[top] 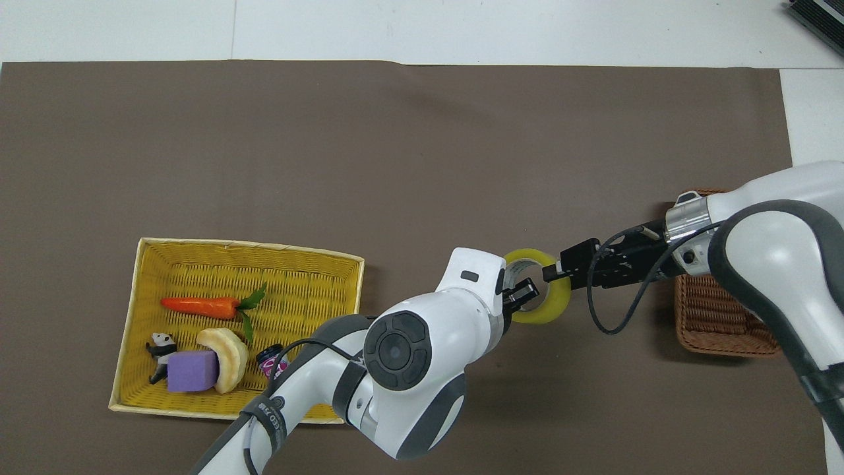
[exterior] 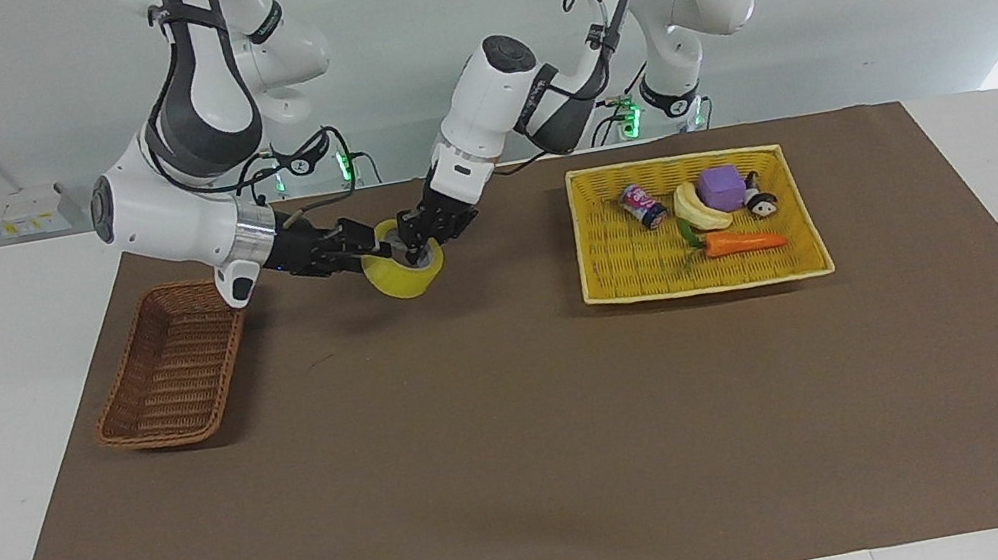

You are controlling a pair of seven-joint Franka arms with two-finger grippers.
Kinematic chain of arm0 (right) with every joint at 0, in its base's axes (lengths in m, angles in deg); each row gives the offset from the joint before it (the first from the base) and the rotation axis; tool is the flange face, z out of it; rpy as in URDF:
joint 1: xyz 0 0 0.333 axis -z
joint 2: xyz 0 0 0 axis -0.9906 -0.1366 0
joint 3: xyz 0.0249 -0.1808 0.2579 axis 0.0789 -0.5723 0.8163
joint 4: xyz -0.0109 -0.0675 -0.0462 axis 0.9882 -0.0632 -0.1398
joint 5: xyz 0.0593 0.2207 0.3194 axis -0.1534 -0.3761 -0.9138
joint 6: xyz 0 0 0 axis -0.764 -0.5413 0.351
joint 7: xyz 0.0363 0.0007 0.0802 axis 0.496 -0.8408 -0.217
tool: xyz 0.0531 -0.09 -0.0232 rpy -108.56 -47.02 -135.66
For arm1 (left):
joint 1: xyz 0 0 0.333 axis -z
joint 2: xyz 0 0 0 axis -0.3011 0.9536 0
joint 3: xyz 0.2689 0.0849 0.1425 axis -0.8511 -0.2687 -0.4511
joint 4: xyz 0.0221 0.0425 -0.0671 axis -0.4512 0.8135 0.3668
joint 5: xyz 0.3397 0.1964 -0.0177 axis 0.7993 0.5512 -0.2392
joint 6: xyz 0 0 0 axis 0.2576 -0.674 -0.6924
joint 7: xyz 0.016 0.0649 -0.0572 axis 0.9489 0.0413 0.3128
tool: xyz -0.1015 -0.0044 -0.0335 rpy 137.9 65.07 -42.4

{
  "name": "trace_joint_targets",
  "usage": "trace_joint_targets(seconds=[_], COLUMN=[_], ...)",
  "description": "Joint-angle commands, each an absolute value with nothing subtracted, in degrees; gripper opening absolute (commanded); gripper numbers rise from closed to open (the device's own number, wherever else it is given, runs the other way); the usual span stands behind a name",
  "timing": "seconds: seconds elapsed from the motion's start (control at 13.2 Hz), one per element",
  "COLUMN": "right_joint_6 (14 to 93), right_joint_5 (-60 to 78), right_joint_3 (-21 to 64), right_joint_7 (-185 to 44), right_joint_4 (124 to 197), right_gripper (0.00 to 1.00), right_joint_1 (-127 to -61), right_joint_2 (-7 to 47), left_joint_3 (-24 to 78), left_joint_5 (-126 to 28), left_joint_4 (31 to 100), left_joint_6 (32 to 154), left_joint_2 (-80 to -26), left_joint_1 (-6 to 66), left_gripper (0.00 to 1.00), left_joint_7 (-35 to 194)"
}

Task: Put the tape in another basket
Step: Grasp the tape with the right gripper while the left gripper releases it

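The yellow tape roll (exterior: pixel 406 278) hangs in the air over the brown mat, between the two baskets; it also shows in the overhead view (top: pixel 552 309). My left gripper (exterior: pixel 425 247) reaches down onto it with one finger inside the core (top: pixel 527 288), opening around the roll's wall. My right gripper (exterior: pixel 373 252) comes in level from the wicker basket's end and is closing on the rim on the other side of the roll (top: pixel 552 272). The brown wicker basket (exterior: pixel 170 375) stands empty at the right arm's end, partly hidden under the right arm in the overhead view (top: pixel 712 323).
A shallow yellow tray-basket (exterior: pixel 620 275) at the left arm's end holds a carrot (exterior: pixel 741 243), a banana, a purple block, a small can and a panda figure. A brown mat (exterior: pixel 525 438) covers the table.
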State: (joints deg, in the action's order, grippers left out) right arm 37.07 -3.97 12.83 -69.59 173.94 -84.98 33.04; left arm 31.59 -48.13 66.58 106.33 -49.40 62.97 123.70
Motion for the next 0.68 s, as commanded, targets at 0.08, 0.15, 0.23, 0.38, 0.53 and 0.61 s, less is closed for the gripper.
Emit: trace_joint_targets(seconds=[0.08,0.15,0.23,0.38,0.53,0.61], right_joint_6=[31.1,30.5,29.9,29.1,29.2,29.3], right_joint_5=[-2.0,-1.5,-1.1,-0.8,0.0,2.6], right_joint_3=[12.9,12.9,12.9,12.7,12.6,12.5], right_joint_7=[-68.8,-68.9,-69.2,-69.9,-72.2,-74.1], right_joint_4=[167.4,166.6,166.2,165.7,165.2,164.9], right_gripper=[0.00,0.00,0.00,0.00,0.00,0.00], right_joint_1=[-82.1,-80.8,-80.0,-78.6,-76.3,-74.5], right_joint_2=[29.8,29.5,29.4,29.3,29.0,28.9], left_joint_3=[31.4,31.1,31.1,30.9,30.9,30.8], left_joint_5=[-50.9,-51.0,-51.0,-51.0,-51.0,-51.0], left_joint_4=[67.5,68.3,69.7,69.7,69.6,69.4], left_joint_6=[106.3,105.8,105.0,97.6,90.2,87.7], left_joint_2=[-53.0,-54.5,-56.1,-58.4,-61.2,-62.0], left_joint_1=[62.4,62.3,61.4,58.5,53.3,51.5], left_gripper=[1.00,1.00,1.00,1.00,1.00,1.00], left_joint_7=[123.1,123.1,122.7,118.6,114.1,112.0])
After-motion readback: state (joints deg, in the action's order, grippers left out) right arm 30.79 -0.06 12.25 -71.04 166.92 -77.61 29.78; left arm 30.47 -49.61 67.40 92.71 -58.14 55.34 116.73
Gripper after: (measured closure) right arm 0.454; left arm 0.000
